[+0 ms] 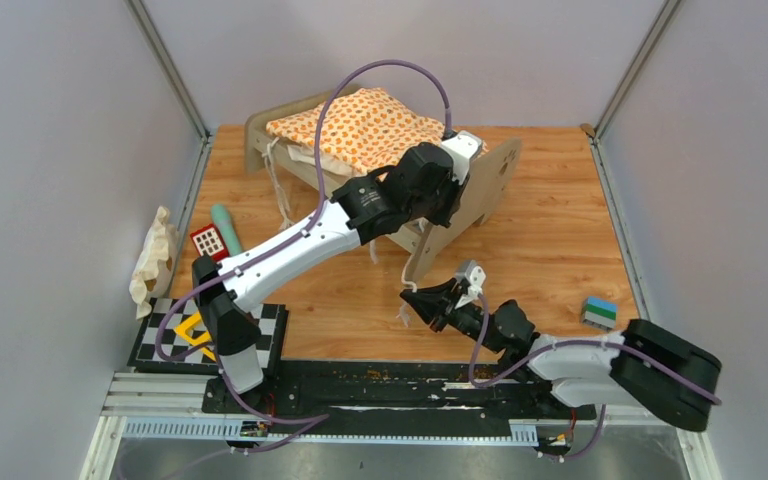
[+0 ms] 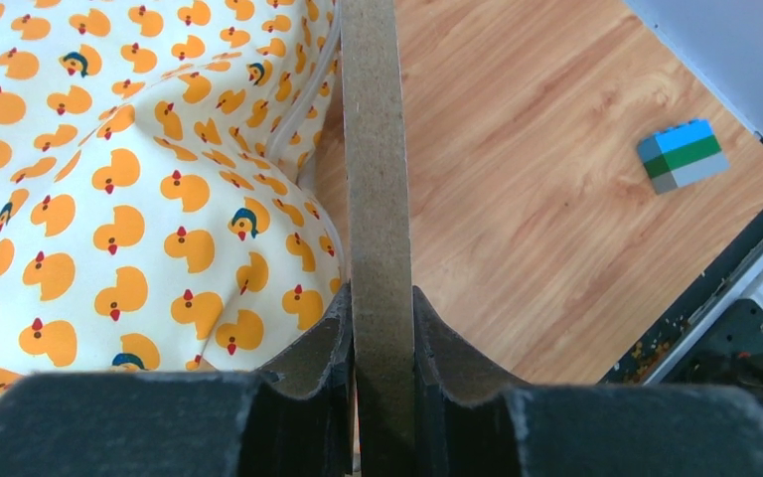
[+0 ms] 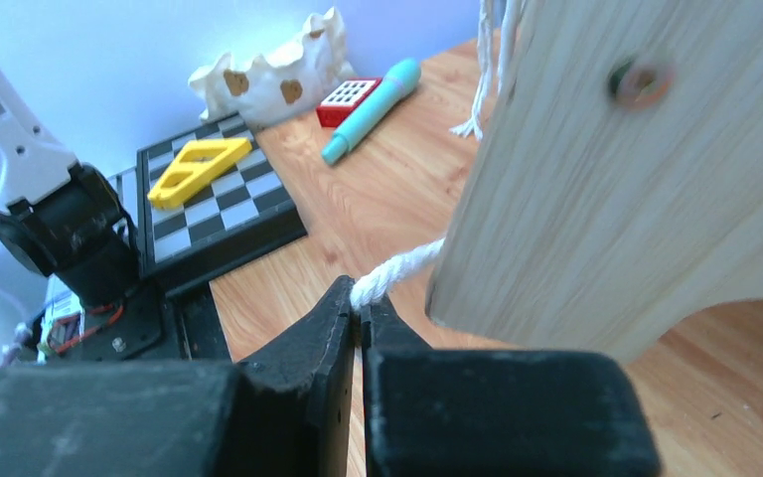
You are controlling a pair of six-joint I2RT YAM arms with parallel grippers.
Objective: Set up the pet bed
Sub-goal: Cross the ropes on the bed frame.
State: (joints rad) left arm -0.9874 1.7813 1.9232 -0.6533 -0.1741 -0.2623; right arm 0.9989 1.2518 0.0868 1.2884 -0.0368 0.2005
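Note:
The pet bed (image 1: 480, 195) stands at the back middle, a light-wood frame with rounded end boards. The orange-duck cushion (image 1: 365, 125) lies on it. My left gripper (image 1: 448, 178) is shut on the top edge of the near end board (image 2: 378, 149), with the cushion (image 2: 109, 179) just to its left. My right gripper (image 1: 416, 300) is low by the foot of that end board (image 3: 636, 189). It is shut on the end of a white tie cord (image 3: 397, 270) that hangs from the cushion.
A small white pillow (image 1: 153, 262) with brown prints leans on the left wall. A red tile (image 1: 208, 241) and a teal stick (image 1: 225, 228) lie near it. A checkerboard (image 1: 270, 335) holds a yellow piece (image 1: 192, 335). A blue-green brick (image 1: 599, 312) sits at right.

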